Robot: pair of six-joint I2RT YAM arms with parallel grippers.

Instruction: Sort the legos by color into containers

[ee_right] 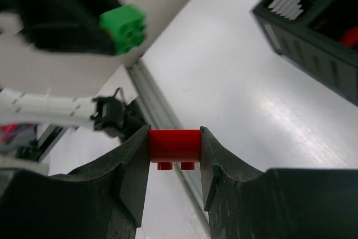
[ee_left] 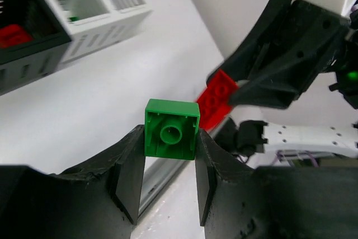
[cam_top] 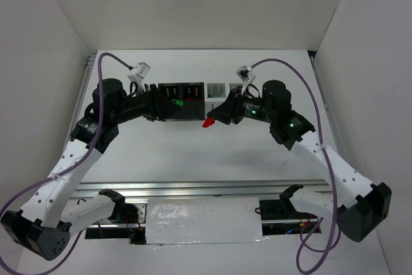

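The left gripper is closed most of the way on a green brick, its two fingers pressing the brick's sides so that the hollow underside faces the wrist camera. Seen from above, this brick lies over the black end of the row of bins at the back of the worktop. The right gripper is likewise clamped on a red brick, studs pointing down in its own view, held just in front of the row, near where the black bins meet the white ones. Another red piece sits in a black bin, and a small green bit in a white bin.
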